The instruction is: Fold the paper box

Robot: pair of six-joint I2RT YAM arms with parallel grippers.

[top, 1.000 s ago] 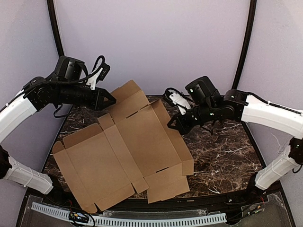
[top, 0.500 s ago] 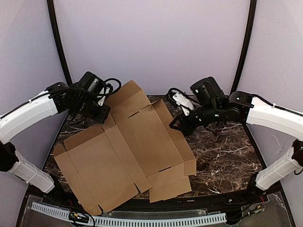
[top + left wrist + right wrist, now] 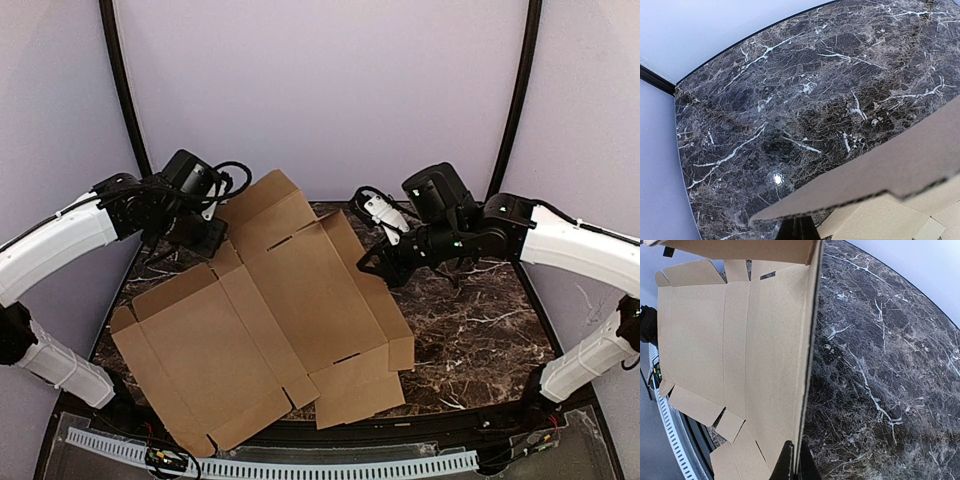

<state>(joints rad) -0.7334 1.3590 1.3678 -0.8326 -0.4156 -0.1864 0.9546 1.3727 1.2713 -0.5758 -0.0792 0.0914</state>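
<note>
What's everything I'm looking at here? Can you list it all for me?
Paper box: one, brown, lying unfolded across the table, right side flap raised.
Table: one, dark marble with white veins.
Walls: pale lilac, all round.
Poles: two, black, at the back corners.
Toothed strip: one, white, along the near edge.
Left arm: white and black; left gripper shut on the box's far-left flap.
Right arm: white and black; right gripper shut on the raised right flap.

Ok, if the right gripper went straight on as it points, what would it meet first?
The paper box: the right gripper is shut on its raised side panel's edge, which runs straight ahead of the jaws. Depth beyond is unclear.
</note>
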